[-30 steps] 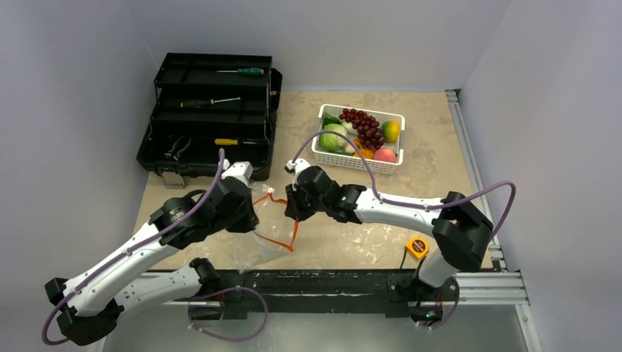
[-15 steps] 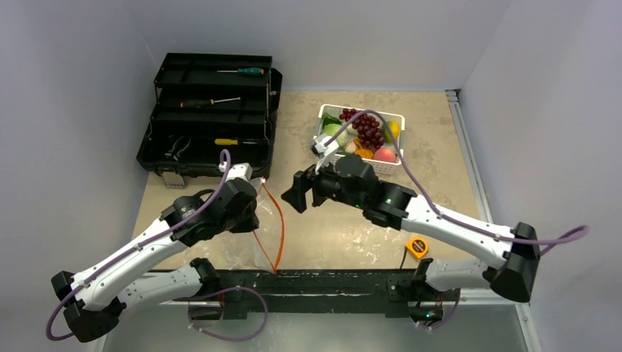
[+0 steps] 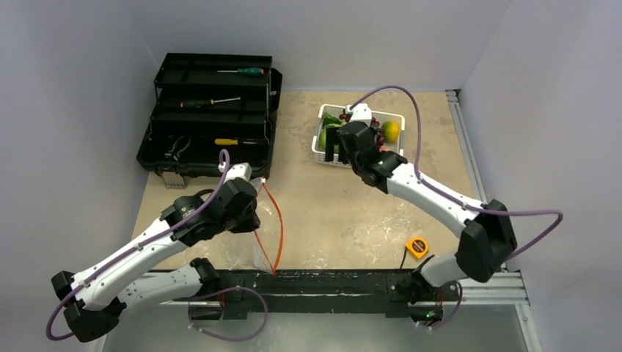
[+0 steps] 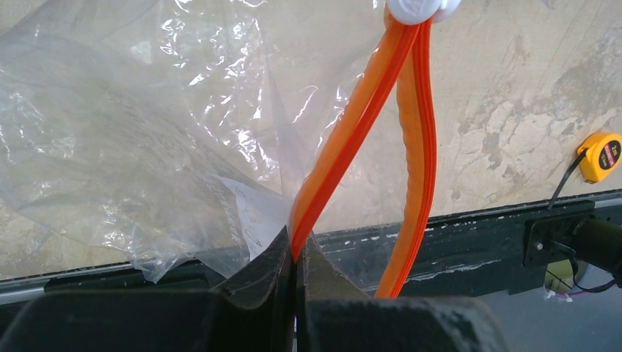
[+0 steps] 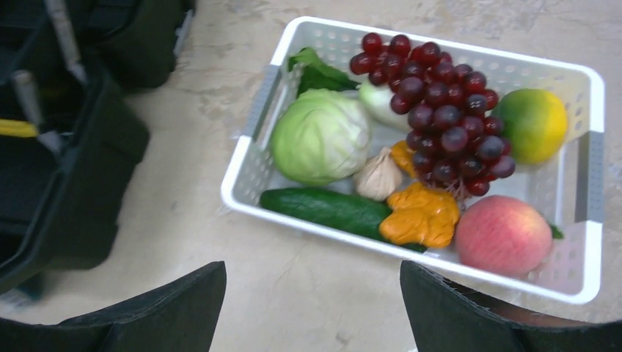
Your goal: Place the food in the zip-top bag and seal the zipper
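Note:
The zip-top bag (image 4: 147, 147) is clear and crinkly and hangs over the table's front edge (image 3: 262, 246). My left gripper (image 4: 297, 253) is shut on one side of the orange zipper (image 4: 352, 132) (image 3: 279, 227). The other side loops free beside it, and the white slider (image 4: 422, 7) sits at the top. My right gripper (image 5: 313, 301) is open and empty above the table, just in front of the white basket (image 5: 249, 158). The food lies in the basket: cabbage (image 5: 320, 136), grapes (image 5: 440, 117), lemon (image 5: 532, 125), peach (image 5: 502, 235), cucumber (image 5: 326, 209) and an orange piece (image 5: 419, 216).
An open black toolbox (image 3: 209, 117) with screwdrivers stands at the back left, close to the basket's left side (image 5: 66, 183). A yellow tape measure (image 3: 416, 247) lies near the front right edge. The black front rail (image 4: 455, 235) runs under the bag.
My right gripper let go of the zipper, opened wide and swung back right to the basket. The bag's mouth fell narrower. The left gripper kept its hold and barely moved.

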Controlling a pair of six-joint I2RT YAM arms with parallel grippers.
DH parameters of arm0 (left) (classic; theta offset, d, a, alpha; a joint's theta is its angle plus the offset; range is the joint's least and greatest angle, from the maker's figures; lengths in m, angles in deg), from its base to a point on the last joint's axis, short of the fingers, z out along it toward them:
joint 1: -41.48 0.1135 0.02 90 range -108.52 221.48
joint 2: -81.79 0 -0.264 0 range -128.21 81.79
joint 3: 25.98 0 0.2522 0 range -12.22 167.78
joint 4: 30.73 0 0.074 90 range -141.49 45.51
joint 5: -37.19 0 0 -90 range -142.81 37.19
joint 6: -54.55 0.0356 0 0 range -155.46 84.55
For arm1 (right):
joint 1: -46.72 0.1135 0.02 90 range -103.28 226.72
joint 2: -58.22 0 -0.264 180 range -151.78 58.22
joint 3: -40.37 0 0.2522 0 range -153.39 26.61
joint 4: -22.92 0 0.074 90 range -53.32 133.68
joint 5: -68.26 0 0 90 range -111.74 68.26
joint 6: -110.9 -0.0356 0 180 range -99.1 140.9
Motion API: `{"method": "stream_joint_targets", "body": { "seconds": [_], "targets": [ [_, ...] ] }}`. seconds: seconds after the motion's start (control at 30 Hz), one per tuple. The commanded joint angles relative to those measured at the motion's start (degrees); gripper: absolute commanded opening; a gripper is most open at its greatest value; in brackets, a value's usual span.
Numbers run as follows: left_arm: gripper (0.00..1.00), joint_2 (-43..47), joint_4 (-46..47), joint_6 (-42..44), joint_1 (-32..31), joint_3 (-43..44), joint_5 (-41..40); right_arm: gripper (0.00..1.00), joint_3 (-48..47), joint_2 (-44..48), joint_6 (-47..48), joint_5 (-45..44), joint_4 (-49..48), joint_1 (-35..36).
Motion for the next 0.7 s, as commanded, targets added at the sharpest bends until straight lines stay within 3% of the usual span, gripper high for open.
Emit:
{"method": "stream_joint_targets", "body": {
  "seconds": [0.0,0.27,0.67],
  "targets": [
    [0.0,0.1,2.7,-1.2,0.2,0.5,1.0,0.88,-7.3,-5.5,4.7,-1.5,-0.9,-3.6],
    [0.0,-0.3,3.0,-1.6,0.1,0.5,1.4,0.99,-19.6,-20.8,3.6,11.5,0.3,-10.1],
    [0.0,-0.6,3.6,-2.0,0.1,-0.2,1.8,0.99,-26.0,-32.4,6.3,13.4,-0.7,-11.7]
  ]
}}
